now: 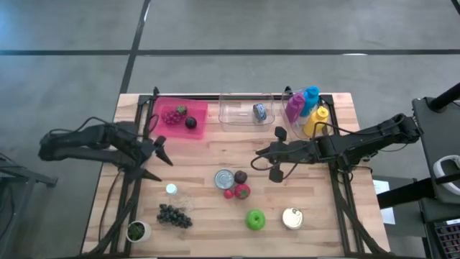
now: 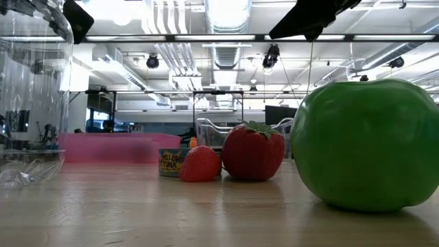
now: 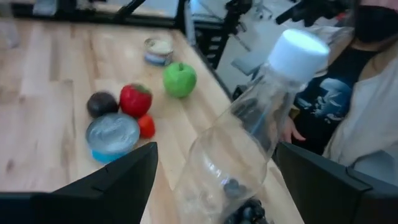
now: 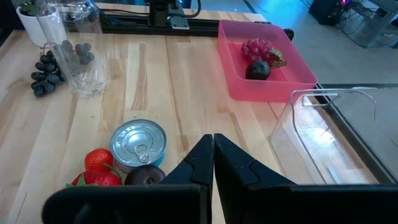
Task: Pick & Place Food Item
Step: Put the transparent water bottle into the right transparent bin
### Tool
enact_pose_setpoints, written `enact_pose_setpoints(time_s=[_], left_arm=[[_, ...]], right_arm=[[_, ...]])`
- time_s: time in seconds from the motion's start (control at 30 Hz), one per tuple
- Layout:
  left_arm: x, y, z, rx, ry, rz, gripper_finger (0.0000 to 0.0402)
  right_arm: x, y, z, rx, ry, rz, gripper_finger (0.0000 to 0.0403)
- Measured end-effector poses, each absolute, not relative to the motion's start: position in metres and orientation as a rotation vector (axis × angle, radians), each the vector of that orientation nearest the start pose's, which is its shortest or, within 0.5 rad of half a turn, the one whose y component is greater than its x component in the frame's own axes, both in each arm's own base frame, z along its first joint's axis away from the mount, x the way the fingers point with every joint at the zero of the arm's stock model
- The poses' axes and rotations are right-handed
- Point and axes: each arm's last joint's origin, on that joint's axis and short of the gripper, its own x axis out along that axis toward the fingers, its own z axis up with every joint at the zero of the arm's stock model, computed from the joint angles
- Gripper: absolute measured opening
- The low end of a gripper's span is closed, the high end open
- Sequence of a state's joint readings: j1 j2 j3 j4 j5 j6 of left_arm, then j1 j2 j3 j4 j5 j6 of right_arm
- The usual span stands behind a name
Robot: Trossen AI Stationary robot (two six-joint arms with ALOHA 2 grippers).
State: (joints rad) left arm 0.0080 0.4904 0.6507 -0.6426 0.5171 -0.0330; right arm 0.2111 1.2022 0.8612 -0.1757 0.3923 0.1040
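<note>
Left gripper (image 1: pixel 164 157) hangs over the left part of the table (image 1: pixel 208 230), and I see its two fingers (image 3: pixel 121 180) spread wide with nothing between them that they touch. Just ahead of it, in its wrist view, a clear plastic bottle (image 3: pixel 249 137) with a white cap stands on the wood, with dark grapes (image 1: pixel 175 215) near its base. Right gripper (image 1: pixel 262 152) is above the middle of the table with its fingers pressed together and empty.

The food items are in a small group between both arms: a tuna can (image 1: pixel 225 178), a dark plum (image 1: pixel 241 176) touching it I think, and a strawberry and a larger tomato-like item just beside. A green apple (image 1: pixel 255 219) lies nearer to the front edge, with a second can (image 1: pixel 292 218) at its side. The pink tray (image 1: pixel 205 119) at the back left holds already a bunch of red grapes (image 4: pixel 257 48) and one dark round fruit (image 4: pixel 257 70). Next to it is a clear bin (image 1: pixel 233 119) with some small object that I cannot identify.
</note>
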Motion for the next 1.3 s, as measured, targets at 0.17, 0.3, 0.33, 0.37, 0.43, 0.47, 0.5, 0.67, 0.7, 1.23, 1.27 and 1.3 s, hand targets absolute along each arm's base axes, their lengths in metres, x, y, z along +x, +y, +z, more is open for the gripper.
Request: enact_pose_setpoints(time_s=[0.17, 0.3, 0.33, 0.37, 0.43, 0.47, 0.5, 0.67, 0.7, 1.23, 1.27, 1.3], left_arm=[[0.108, -0.021, 0.279, -0.139, 0.470, -0.558, 0.0339], [0.116, -0.026, 0.282, -0.114, 0.431, -0.589, 0.0339], [0.119, -0.028, 0.283, -0.109, 0.418, -0.597, 0.0338], [0.121, -0.029, 0.283, -0.106, 0.417, -0.604, 0.0337], [0.127, -0.032, 0.282, -0.104, 0.426, -0.618, 0.0334], [0.130, -0.033, 0.281, -0.103, 0.432, -0.624, 0.0332], [0.132, -0.035, 0.280, -0.104, 0.442, -0.628, 0.0331], [0.147, -0.039, 0.276, -0.103, 0.448, -0.642, 0.0323], [0.150, -0.040, 0.276, -0.104, 0.447, -0.643, 0.0322], [0.158, -0.048, 0.272, -0.170, 0.495, -0.665, 0.0304], [0.158, -0.050, 0.273, -0.167, 0.487, -0.676, 0.0303], [0.158, -0.051, 0.274, -0.162, 0.474, -0.686, 0.0302]], right_arm=[[0.255, 0.043, 0.278, -0.052, 0.484, -0.202, 0.0008], [0.255, 0.043, 0.278, -0.052, 0.484, -0.203, 0.0008], [0.255, 0.043, 0.278, -0.052, 0.484, -0.202, 0.0008], [0.255, 0.043, 0.278, -0.052, 0.484, -0.202, 0.0008], [0.255, 0.043, 0.278, -0.052, 0.484, -0.202, 0.0008], [0.255, 0.043, 0.278, -0.052, 0.484, -0.202, 0.0008], [0.255, 0.043, 0.278, -0.052, 0.484, -0.202, 0.0008], [0.255, 0.043, 0.278, -0.052, 0.484, -0.202, 0.0008], [0.255, 0.043, 0.278, -0.052, 0.484, -0.202, 0.0008], [0.255, 0.043, 0.278, -0.052, 0.484, -0.202, 0.0008], [0.255, 0.043, 0.278, -0.052, 0.484, -0.202, 0.0008], [0.255, 0.043, 0.278, -0.052, 0.484, -0.202, 0.0008]])
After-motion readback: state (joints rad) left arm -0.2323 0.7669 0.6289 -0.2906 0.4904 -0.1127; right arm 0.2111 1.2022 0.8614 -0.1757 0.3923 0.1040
